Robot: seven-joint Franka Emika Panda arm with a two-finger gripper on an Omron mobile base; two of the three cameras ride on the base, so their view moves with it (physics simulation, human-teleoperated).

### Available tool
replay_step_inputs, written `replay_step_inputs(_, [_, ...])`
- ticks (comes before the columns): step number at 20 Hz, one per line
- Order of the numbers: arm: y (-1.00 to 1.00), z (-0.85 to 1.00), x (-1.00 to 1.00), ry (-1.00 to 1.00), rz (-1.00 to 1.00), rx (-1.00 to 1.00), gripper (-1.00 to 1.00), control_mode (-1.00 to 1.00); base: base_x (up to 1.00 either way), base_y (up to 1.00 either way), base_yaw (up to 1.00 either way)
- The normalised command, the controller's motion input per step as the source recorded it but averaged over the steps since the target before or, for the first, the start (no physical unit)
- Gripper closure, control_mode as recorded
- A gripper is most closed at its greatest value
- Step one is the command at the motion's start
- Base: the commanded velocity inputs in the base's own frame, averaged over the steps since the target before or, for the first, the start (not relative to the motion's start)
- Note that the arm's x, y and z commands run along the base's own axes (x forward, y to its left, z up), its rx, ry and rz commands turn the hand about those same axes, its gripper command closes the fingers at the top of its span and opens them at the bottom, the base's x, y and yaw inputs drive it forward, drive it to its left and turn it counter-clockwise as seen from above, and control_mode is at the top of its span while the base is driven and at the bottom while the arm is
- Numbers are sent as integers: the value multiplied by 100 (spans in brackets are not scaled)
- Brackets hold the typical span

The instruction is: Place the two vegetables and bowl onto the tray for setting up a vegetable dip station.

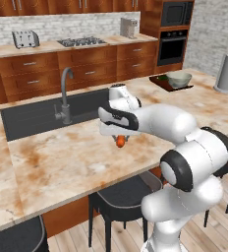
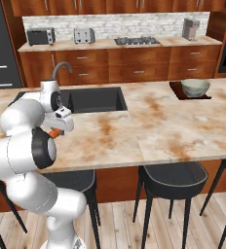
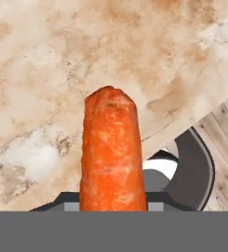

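The end effector (image 1: 119, 134) grasps the carrot (image 3: 112, 152) and holds it above the bench (image 1: 76, 162). Far from it, the tray (image 2: 179, 92) already carries the bowl (image 2: 195, 87) and something dark green, probably the other vegetable. Only the carrot seems left to place.

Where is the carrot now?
The carrot is in the gripper, above the island counter near its front edge, in front of the sink.
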Motion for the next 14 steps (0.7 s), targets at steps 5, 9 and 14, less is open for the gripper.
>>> replay_step_inputs(5, [-9, 8, -29, 0, -45, -1, 100, -100, 0, 0, 0])
replay_step_inputs(9, [-14, 11, -27, 1, -38, 0, 100, -100, 0, 0, 0])
replay_step_inputs(14, [-4, 7, -15, 4, -28, -1, 100, -100, 0, 0, 0])
